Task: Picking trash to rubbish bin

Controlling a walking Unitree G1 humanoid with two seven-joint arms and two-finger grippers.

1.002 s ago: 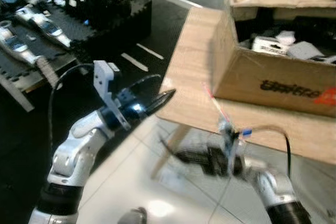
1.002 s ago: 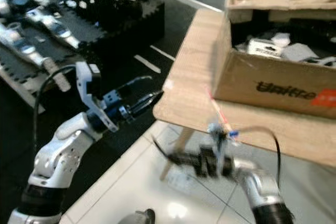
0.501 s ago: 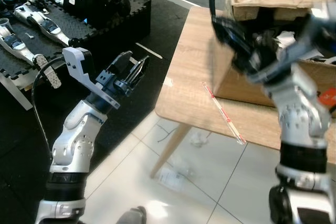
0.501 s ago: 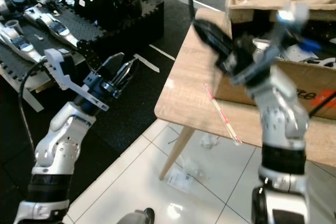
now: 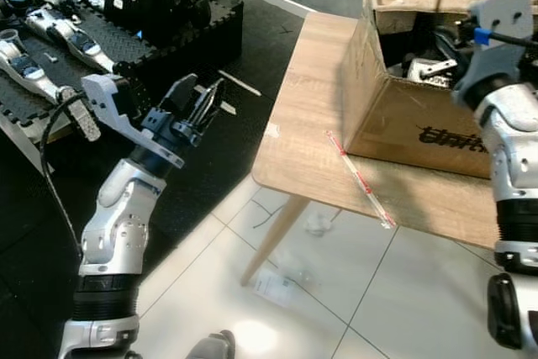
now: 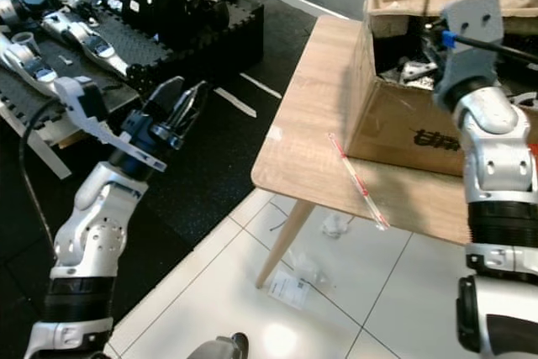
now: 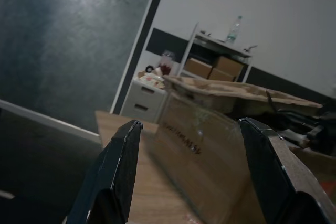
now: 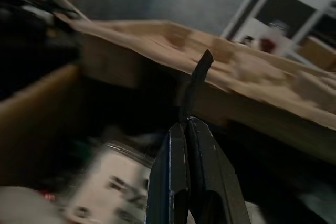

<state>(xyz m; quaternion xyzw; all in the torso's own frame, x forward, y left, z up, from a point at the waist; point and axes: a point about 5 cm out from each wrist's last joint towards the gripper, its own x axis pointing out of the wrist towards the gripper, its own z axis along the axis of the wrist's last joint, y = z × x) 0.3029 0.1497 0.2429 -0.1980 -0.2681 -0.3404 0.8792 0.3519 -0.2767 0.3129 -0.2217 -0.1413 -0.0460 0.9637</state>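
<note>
1. Table point(image 5: 303, 115): light wood, 1 visible leg, standing half over white tile and half beside black matting. It carries the box and 1 loose stick.

2. Cardboard box point(image 5: 403, 119): open-topped, serving as the rubbish bin, set on the far side of the table. Already holds dark and white scraps point(image 5: 433, 69). Risk: the right arm pushes against the box wall and shoves it along the table.

3. Left gripper point(image 5: 199, 105): raised off the table's near corner, over the matting, fingers point(image 7: 118, 177) spread wide with nothing between them. Risk: judged low while it waits, though a swing toward the table could catch the edge.

4. Right gripper point(image 8: 190, 177): inside the box mouth, above the scraps. The 2 fingers are pressed together with a thin dark strip point(image 8: 195, 80) sticking out past their tips; I cannot tell for certain whether this is pinched trash or something behind them. Risk: if it is trash, a thin strip may cling to the pads on release, or ride back out with the arm.

5. Red-and-white stick point(image 5: 360, 180): lies on the table, just in front of the box, its near end at the table edge. Risk: a brush from either arm would knock it to the floor.

6. Floor litter point(image 5: 273, 286): crumpled paper and a small wad point(image 5: 316, 223) under the table, not yet collected. Risk: low reach, with the table leg in the way.
</note>
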